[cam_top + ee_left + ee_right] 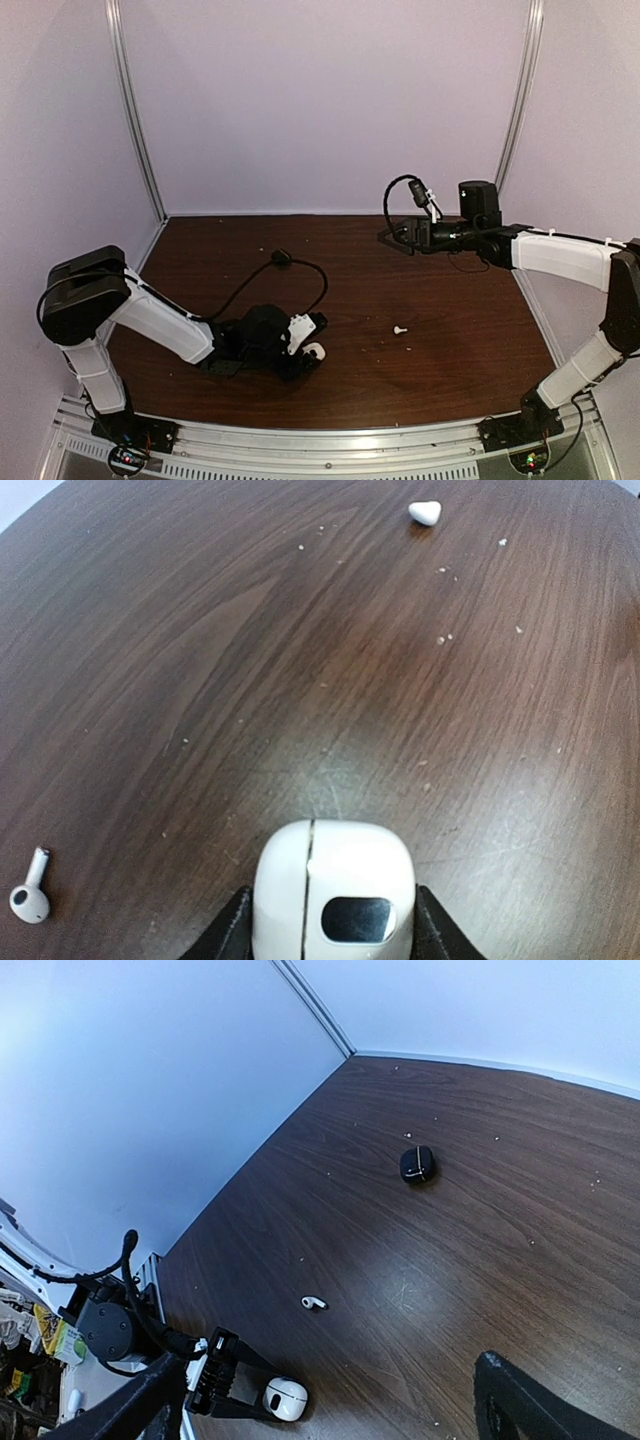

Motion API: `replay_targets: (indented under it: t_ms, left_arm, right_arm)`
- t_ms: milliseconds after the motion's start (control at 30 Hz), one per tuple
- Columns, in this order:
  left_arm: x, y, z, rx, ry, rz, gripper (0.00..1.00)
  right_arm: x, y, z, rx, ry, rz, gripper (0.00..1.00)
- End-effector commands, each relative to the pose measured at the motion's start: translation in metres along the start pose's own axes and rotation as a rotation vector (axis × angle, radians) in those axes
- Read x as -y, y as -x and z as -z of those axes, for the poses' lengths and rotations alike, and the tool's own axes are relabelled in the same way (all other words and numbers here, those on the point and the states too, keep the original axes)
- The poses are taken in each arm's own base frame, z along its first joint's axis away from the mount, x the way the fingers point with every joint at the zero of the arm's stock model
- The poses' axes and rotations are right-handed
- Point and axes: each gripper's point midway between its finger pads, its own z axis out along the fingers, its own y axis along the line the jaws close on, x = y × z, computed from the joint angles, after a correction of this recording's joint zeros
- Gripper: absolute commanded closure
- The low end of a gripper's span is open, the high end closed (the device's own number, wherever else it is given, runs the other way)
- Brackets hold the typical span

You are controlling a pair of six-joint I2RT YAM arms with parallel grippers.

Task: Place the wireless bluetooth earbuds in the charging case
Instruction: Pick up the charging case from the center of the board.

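Likely light and slick, the earbud (30,895) at lower left needs a stem pinch; left pincer (331,932) clasps the case (335,865).

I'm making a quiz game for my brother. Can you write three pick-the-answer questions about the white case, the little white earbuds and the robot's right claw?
1. Where is the white case?
A) between the fingers of the left gripper
B) against the back wall
C) hanging in the air, untouched

2. How many white earbuds lie on the table in the left wrist view?
A) one
B) two
C) four

3. What is the right gripper doing?
A) shut on an earbud
B) shut on a case
C) open, holding nothing

Answers:
1 A, a black finger presses on each side of the case.
2 B, one lies near the case, another far off.
3 C, its fingers stand wide apart with only table between.
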Motion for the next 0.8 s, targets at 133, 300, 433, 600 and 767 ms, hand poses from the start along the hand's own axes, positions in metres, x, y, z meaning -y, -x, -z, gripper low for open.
replay_targets:
  t_ms: [133,300,433,600,767]
  left_arm:
    - [-0.014,0.038,0.023,0.167,0.072,-0.077,0.64]
    - [-0.012,0.070,0.042,0.269,0.073,-0.142,0.67]
    - [-0.013,0.099,0.062,0.358,0.101,-0.194,0.68]
    - [-0.007,0.125,0.081,0.431,0.126,-0.281,0.69]
    - [0.004,0.137,0.086,0.445,0.143,-0.349,0.70]
  right_arm:
    - [0.001,-0.029,-0.001,-0.036,0.055,-0.082,0.07]
    - [-0.010,-0.053,-0.005,-0.091,0.112,-0.117,0.14]
    - [-0.036,-0.081,-0.016,-0.175,0.189,-0.109,0.19]
    - [-0.064,-0.099,-0.025,-0.239,0.268,-0.100,0.26]
    - [-0.092,-0.100,-0.036,-0.266,0.327,-0.073,0.33]
